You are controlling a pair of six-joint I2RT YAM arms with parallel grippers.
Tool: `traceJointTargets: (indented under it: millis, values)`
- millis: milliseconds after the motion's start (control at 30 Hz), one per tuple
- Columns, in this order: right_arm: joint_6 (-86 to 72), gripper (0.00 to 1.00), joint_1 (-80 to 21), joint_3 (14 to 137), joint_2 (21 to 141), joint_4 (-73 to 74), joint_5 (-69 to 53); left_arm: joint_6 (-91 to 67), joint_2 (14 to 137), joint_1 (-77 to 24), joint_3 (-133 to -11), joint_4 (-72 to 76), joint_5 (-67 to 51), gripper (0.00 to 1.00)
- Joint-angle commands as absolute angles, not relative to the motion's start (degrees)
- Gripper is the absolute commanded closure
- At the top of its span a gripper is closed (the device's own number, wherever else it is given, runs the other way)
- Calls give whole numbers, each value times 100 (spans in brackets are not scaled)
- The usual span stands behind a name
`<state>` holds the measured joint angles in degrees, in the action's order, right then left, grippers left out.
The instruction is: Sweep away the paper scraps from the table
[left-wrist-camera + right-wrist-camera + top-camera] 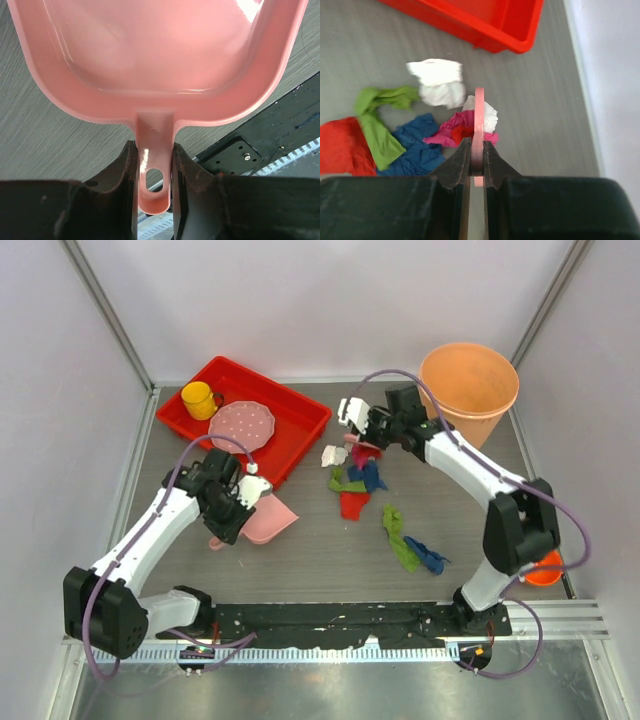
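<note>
We saw the left gripper (pixel 154 156) clenched on the handle of the pink dustpan (pixel 150 60). Its two fingers (pixel 125 172) pressed either side of the handle beside the hanging hole, and the pan was held low over the table (pixel 320 575), just beside the red tray (pixel 305 418). We could not tell whether the pan touched the surface.

The right gripper (pixel 478 150) was closed tight on a thin pink tool (pixel 479 107) seen edge-on, with only that strip between its fingers. The tool stood over a magenta scrap (pixel 451 131).

The paper scraps (pixel 352 488) lay on the table between the arms. White, green, blue, red and magenta pieces were clustered near the tray's corner. A green piece (pixel 400 535) and a blue piece (pixel 428 558) lay apart, nearer the right arm's base.
</note>
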<state>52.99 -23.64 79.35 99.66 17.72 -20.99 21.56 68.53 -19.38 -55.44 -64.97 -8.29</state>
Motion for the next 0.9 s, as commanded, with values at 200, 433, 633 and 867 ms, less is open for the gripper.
traceJointTargets:
  millis: [200,433,633,867]
  values:
    - [3694,99,-3788,6618,7464,2768,-1548,2391,6847,-2346,-5581,-6170,-896,100]
    - [2604,99,-3832,7373,6847,2928,-317,2522,6943,-2645,-5449,-6038,-897,100]
    - [2652,99,-3692,7235,7399,2096,-79,2584,6979,-2698,-5406,-6091,-704,100]
    - [5114,99,-3683,6152,7689,-263,-1458,2584,6838,-2698,-5124,-6187,-194,100]
